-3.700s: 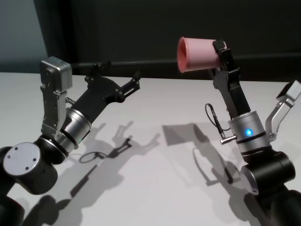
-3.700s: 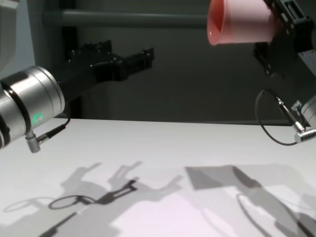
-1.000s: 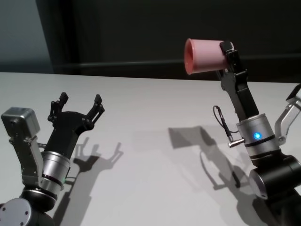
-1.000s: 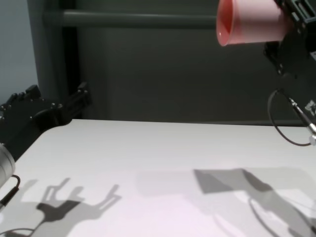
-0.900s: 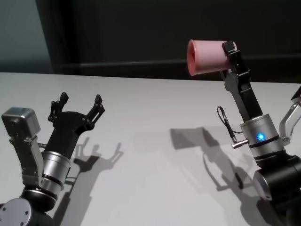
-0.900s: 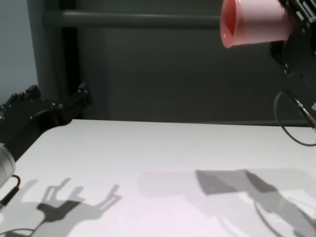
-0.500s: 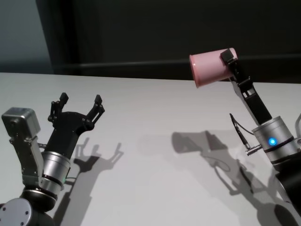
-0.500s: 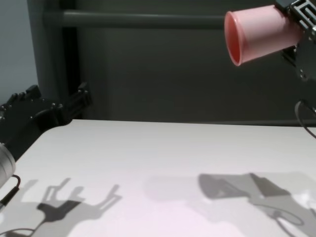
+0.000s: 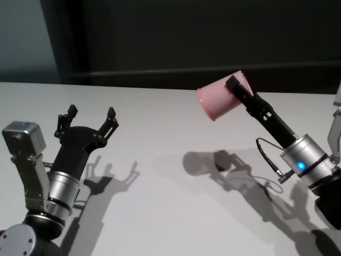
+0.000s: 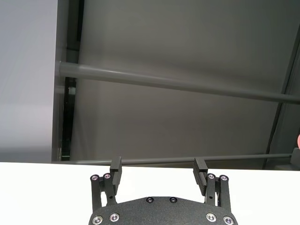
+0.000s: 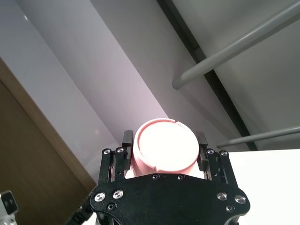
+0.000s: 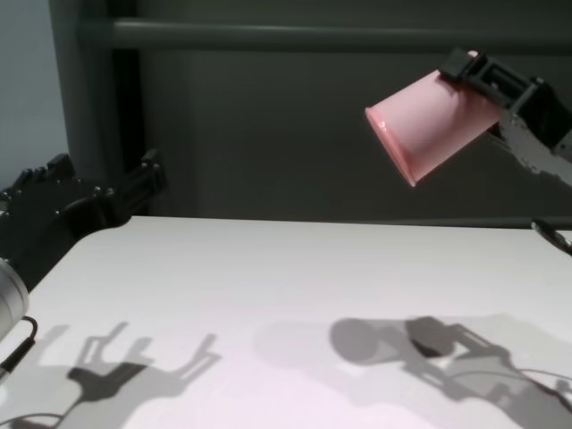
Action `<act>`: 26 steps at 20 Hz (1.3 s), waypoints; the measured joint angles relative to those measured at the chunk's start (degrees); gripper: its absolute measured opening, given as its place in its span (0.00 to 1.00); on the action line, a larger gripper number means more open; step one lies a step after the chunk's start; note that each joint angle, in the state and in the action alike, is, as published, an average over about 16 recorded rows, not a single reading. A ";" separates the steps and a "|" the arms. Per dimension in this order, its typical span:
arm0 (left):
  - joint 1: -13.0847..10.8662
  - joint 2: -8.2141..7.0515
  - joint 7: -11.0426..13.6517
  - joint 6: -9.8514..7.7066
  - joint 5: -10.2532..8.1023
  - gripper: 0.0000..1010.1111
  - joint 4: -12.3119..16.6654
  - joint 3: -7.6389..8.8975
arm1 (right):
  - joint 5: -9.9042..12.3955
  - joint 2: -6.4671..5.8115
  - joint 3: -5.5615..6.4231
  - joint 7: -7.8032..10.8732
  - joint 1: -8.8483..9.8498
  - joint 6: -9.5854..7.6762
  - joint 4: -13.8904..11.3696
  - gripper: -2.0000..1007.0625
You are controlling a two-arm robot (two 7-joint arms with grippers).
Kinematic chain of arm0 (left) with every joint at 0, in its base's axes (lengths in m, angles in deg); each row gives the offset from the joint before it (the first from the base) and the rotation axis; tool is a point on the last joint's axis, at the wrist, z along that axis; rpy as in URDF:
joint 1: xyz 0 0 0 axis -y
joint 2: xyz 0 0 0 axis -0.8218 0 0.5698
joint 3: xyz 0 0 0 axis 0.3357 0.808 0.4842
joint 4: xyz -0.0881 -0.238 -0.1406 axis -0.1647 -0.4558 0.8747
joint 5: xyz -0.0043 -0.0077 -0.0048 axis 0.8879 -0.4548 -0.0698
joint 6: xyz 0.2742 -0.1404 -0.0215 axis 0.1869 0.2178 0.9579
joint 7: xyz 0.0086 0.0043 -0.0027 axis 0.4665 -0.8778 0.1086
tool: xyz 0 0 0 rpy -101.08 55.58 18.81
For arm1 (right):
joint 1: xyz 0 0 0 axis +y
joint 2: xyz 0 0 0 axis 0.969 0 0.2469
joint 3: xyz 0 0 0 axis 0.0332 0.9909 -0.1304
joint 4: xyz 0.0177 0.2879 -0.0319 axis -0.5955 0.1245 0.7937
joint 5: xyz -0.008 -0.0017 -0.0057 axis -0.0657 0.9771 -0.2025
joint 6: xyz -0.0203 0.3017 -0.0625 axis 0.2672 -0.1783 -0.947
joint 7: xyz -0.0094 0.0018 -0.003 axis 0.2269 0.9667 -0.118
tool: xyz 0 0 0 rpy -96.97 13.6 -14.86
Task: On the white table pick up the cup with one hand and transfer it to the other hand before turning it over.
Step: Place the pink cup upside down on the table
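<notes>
Right gripper [image 9: 234, 85] jaws clamping cup [image 9: 216, 101] base, mouth tilting toward 8 o'clock above table [image 9: 170, 133]; left gripper [image 9: 89, 118] jaws sitting open, w/ nothing.

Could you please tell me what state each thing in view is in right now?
cup: held in the air, tilted, mouth facing down towards the left.
right gripper: shut on the cup's base end, raised above the table.
left gripper: open, empty, off to the left.
table: bare apart from shadows.

Cup [image 11: 164, 151] interior hidden in the right wrist view, only its base seen; right arm cut off at the chest view's edge.
</notes>
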 joint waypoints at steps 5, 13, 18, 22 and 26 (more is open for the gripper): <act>0.02 0.00 -0.02 -0.02 0.02 0.99 0.00 -0.02 | -7.91 -2.23 -3.42 -2.99 -1.69 -0.58 -1.08 0.75; 0.04 0.00 -0.02 -0.04 0.03 0.99 0.00 -0.03 | -21.00 -4.93 -8.81 -6.76 -5.06 -2.89 -3.11 0.75; 0.04 0.00 -0.02 -0.05 0.03 0.99 0.00 -0.04 | -27.70 -5.92 -11.38 -8.12 -6.96 -4.34 -3.93 0.75; 0.04 0.00 -0.02 -0.05 0.04 0.99 0.00 -0.04 | -31.84 -6.19 -12.79 -8.60 -8.22 -4.96 -3.76 0.75; 0.04 0.00 -0.02 -0.05 0.04 0.99 0.00 -0.04 | -35.01 -6.15 -13.80 -8.79 -9.21 -5.37 -3.05 0.75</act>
